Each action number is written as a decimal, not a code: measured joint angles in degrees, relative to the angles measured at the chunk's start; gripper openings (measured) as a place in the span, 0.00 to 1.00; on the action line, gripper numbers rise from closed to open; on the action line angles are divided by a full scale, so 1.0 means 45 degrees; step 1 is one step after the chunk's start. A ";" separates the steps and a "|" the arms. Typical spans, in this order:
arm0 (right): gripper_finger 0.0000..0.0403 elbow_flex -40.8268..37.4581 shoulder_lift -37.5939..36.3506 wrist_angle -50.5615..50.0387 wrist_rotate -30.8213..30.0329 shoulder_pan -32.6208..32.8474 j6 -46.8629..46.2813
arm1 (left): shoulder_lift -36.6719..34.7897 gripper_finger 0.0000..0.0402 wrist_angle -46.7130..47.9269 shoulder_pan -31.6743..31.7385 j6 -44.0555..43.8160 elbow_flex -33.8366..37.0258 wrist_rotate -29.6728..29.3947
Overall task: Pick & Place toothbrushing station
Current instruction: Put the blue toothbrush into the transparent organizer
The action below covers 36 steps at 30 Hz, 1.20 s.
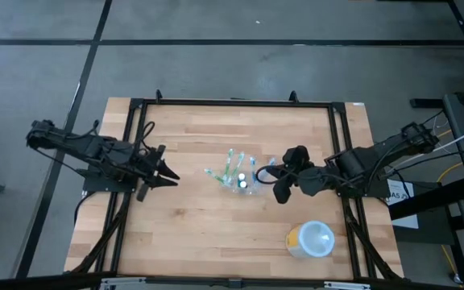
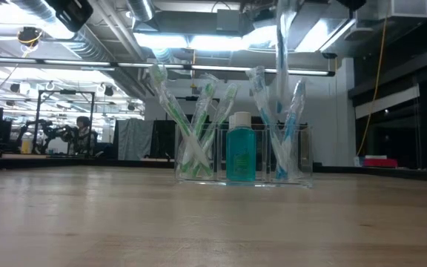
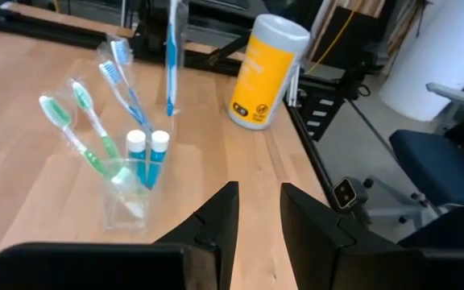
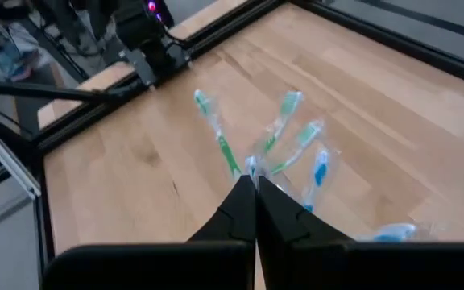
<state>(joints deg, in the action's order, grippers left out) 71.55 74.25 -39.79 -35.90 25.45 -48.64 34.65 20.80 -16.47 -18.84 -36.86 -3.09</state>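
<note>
We saw the station (image 1: 240, 182) standing on the bench (image 1: 192, 234), not yet lifted; our right gripper (image 4: 255, 187) hung pressed together above it, our left gripper (image 3: 258, 211) waited slightly spread.

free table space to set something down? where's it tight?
Bare wood along the far edge of the table, the near left corner below the left gripper, and the strip between that gripper and the station. Tight at centre right: the right gripper sits against the station's right end, with the yellow canister near the front right.
</note>
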 joint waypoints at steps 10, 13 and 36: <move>0.00 -0.1340 -0.0240 0.0668 0.0433 -0.0665 0.0094 | 0.0293 0.22 -0.0264 -0.0246 -0.0505 0.0010 -0.0429; 0.00 -0.1758 -0.0228 0.0680 0.0675 -0.0873 0.0024 | 0.0402 0.22 -0.0563 -0.0246 -0.0652 0.0010 -0.0429; 0.00 -0.5144 -0.0320 0.4865 0.3276 -0.1524 -0.0499 | 0.0835 0.22 -0.0965 -0.0246 -0.0763 0.0010 -0.0740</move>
<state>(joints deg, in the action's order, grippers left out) 48.40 72.81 -17.90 -21.15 18.59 -50.89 38.41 16.45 -17.58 -22.28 -36.82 -6.42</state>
